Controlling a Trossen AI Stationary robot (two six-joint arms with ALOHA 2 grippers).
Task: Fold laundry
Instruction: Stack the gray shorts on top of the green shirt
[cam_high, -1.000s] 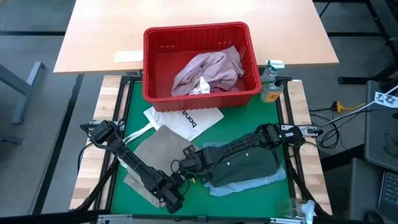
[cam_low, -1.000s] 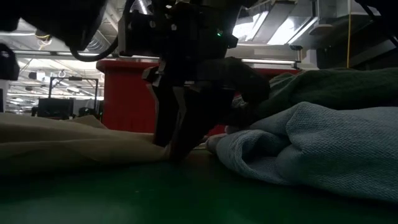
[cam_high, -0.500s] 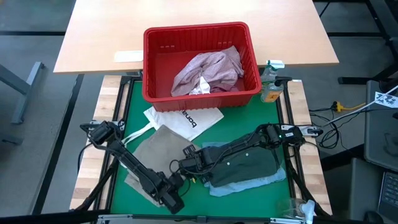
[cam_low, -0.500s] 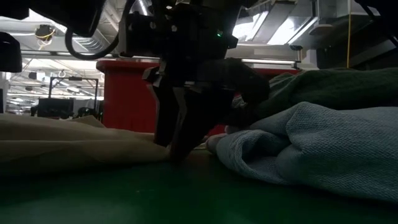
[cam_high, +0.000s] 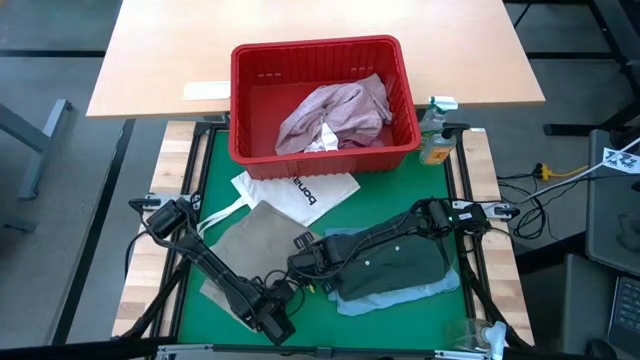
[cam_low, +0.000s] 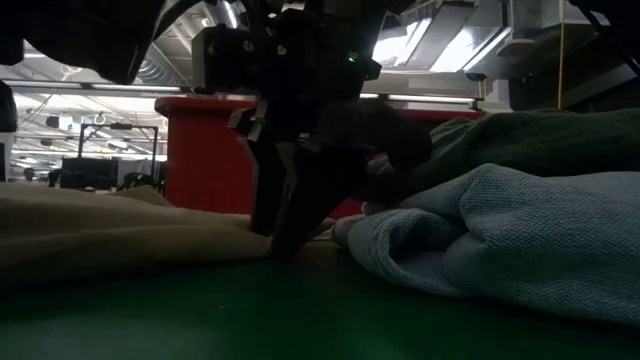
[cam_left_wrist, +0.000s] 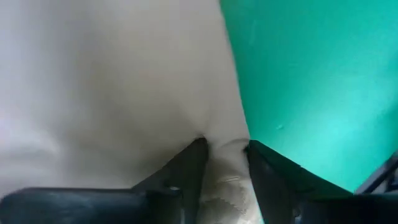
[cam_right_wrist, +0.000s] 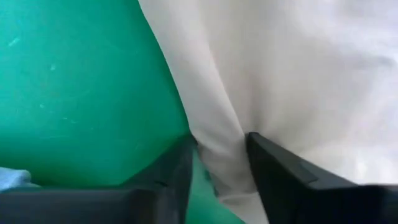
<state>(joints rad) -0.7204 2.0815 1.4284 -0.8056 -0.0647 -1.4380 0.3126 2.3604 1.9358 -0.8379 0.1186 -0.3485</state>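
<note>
Since a second ago my left gripper (cam_high: 272, 318) has crept slightly along the near hem of the beige-khaki cloth (cam_high: 240, 250) and is closing on it; the fold bunches between my fingers (cam_left_wrist: 186, 171). Just beyond, my right gripper (cam_high: 300, 266) is closing on the same cloth's right edge. It lies flat on the green mat (cam_high: 390, 190), stretching away from both grippers toward the white tote bag (cam_high: 295, 190) and red basket (cam_high: 240, 100).

Bare green mat (cam_high: 390, 190) lies open between the red basket (cam_high: 322, 100) and grey-green garment (cam_high: 400, 265).
</note>
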